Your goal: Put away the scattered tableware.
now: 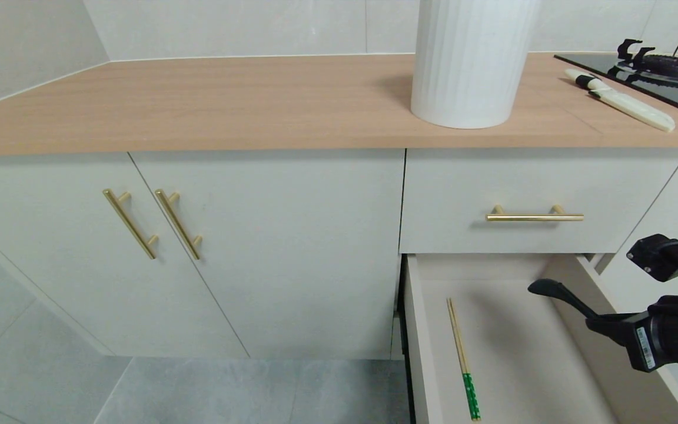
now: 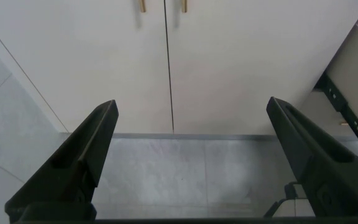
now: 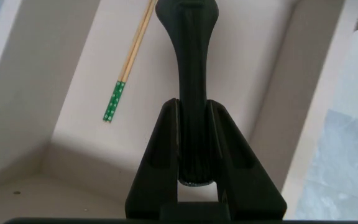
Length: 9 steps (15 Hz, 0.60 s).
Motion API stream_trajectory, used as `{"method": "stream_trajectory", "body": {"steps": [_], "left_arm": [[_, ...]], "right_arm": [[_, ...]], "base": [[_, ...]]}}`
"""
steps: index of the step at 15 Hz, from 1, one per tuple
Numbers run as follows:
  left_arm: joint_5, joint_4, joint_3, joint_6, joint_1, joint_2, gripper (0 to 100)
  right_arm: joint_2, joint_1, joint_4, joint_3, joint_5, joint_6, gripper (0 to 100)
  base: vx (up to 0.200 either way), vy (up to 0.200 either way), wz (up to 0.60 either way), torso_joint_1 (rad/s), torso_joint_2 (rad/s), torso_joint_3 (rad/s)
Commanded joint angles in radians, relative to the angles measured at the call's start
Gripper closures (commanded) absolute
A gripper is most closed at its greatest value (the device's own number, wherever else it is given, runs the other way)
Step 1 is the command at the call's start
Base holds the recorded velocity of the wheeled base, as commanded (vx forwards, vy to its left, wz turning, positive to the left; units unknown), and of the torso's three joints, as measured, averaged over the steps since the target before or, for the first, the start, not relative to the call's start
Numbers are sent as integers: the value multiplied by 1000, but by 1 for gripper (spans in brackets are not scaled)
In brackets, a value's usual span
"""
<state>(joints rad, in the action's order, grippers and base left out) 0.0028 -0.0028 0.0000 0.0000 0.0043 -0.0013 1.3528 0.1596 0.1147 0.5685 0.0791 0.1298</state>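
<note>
Status, head view: right end effector (image 1: pixel 604 325) at 4 o'clock, clenched on the handle of a black utensil (image 1: pixel 557 292). The utensil sticks out toward 10 o'clock, with its flared end over the open drawer (image 1: pixel 418 330), clear of the drawer floor as far as I can tell. In the right wrist view the end effector (image 3: pixel 193 109) has both fingers (image 3: pixel 163 124) pressed against the handle, and the black utensil (image 3: pixel 190 50) runs straight out from between them above the drawer (image 3: pixel 30 93).

Chopsticks (image 1: pixel 461 353) lie as a pair flat on the drawer floor, at 9 o'clock of the utensil and near that side wall. Their green-patterned ends point to 6 o'clock. The wrist cam also shows the chopsticks (image 3: pixel 129 59), apart from the utensil.

Left end effector (image 2: pixel 191 106) is released, jaws wide and nothing between them. It faces the cabinet doors (image 2: pixel 241 62) and the grey floor (image 2: pixel 179 168).

Upper drawer (image 1: pixel 534 217), directly above the open one, is closed and has a gold bar handle.

On the table (image 1: pixel 227 100): white ribbed container (image 1: pixel 469 62) at 12 o'clock, knife (image 1: pixel 621 100) with a pale handle at 2 o'clock of it, lying just beside the black hob (image 1: pixel 662 73).
</note>
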Motion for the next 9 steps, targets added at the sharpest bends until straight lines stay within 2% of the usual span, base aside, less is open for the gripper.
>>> {"method": "stream_trajectory", "body": {"steps": [1, 2, 3, 6, 8, 9], "left_arm": [[0, 0, 0, 0, 0, 1, 0], [0, 0, 0, 0, 0, 1, 0], [0, 0, 0, 0, 0, 1, 0], [0, 0, 0, 0, 0, 1, 0], [0, 0, 0, 0, 0, 1, 0], [0, 0, 0, 0, 0, 1, 0]], "right_arm": [[82, 5, 0, 1, 1, 1, 100], [97, 8, 0, 1, 1, -1, 100], [180, 48, 3, 11, -6, -13, 100], [358, 117, 48, 59, -25, -202, 100], [424, 124, 80, 73, -64, -256, 100], [513, 124, 165, 71, -111, -269, 100]], "base": [[0, 0, 0, 0, 0, 0], [0, 0, 0, 0, 0, 0], [0, 0, 0, 0, 0, 0], [0, 0, 0, 0, 0, 0], [0, 0, 0, 0, 0, 0], [0, 0, 0, 0, 0, 0]]}}
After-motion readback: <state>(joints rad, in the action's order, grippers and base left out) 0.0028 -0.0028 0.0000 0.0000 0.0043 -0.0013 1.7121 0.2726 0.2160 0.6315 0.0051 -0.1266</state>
